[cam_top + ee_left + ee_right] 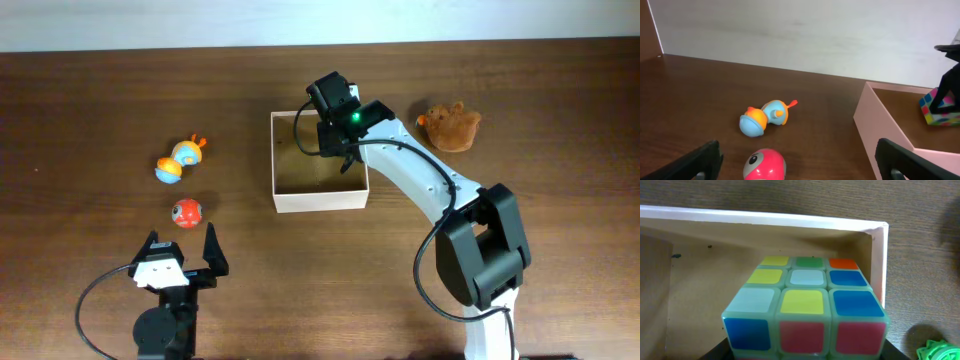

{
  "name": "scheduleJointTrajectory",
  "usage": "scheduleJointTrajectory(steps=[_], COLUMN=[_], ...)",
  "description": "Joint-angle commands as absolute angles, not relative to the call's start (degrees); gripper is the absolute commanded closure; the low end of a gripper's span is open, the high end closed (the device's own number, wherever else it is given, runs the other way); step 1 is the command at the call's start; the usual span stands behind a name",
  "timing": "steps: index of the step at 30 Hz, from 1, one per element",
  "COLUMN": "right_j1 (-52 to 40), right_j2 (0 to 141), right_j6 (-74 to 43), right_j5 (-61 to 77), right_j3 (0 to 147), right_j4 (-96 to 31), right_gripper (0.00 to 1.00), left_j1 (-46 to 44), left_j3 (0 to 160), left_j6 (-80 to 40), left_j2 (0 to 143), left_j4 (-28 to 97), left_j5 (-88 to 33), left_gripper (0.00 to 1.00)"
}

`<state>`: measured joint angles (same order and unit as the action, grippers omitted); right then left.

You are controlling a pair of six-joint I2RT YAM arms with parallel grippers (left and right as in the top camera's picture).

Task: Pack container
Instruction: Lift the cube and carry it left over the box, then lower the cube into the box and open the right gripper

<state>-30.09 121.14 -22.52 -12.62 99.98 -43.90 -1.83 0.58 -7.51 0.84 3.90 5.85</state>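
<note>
A dark wooden table (90,100) seen from above, with two robot arms rising from its near edge. At the near left, the left gripper (181,237) hovers well above bare wood and points away from the robot. Its jaws are spread wide and hold nothing. Just ahead of its fingers lies a red ball toy (186,212), and a little further on a blue and orange toy (180,160) lies on its side. Both are loose on the table and neither touches the gripper. Well to the right of them, near the middle of the table, sits the container (320,200), a square shallow box with thin white walls and a tan floor, open at the top. The right arm (430,185) reaches from its base at the near right, diagonally forward and leftward. Its wrist bends down so that the right gripper (338,125) hangs over the container's far right corner, inside the line of the walls. In the right wrist view, its jaws are closed on a colour puzzle cube (802,305), with the tan floor and a white wall behind it. The left wrist view shows the cube too, but whether it touches the box's floor cannot be told. To the right of the container, apart from it, a brown plush toy (450,127) rests on the table.
</note>
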Motion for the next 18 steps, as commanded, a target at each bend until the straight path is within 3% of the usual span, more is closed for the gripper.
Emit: scheduleJointTrajectory(steps=[1,3,6,8,15,18], right_j1=[-29.93,-29.93,-29.93,-29.93,-29.98,-30.0], right_j2=[122.19,122.21,122.19,122.21,122.19,122.19], right_j6=[-23.46,-23.46,-23.46,-23.46,-23.22,-20.16], right_j5=[-13.76,-13.74,-13.72,-13.74,-12.69,-7.77], right_j3=[101.36,101.36,101.36,101.36,101.36,101.38], right_j4=[-43.22,-42.96,-42.59,-42.57,-42.41,-41.8], right_gripper=[0.5,0.46,0.29,0.27,0.25,0.29], left_j1=[-1.54,-1.54,-1.54,-1.54,-1.54,-1.54], left_j3=[0.51,0.51,0.51,0.51,0.51,0.51], left_j6=[-6.61,-6.61,-6.61,-6.61,-6.61,-6.61], left_j2=[0.3,0.3,0.3,0.3,0.3,0.3], left_j4=[4.16,4.16,4.16,4.16,4.16,4.16], left_j5=[6.04,6.04,6.04,6.04,6.04,6.04], left_gripper=[0.01,0.01,0.01,0.01,0.01,0.01])
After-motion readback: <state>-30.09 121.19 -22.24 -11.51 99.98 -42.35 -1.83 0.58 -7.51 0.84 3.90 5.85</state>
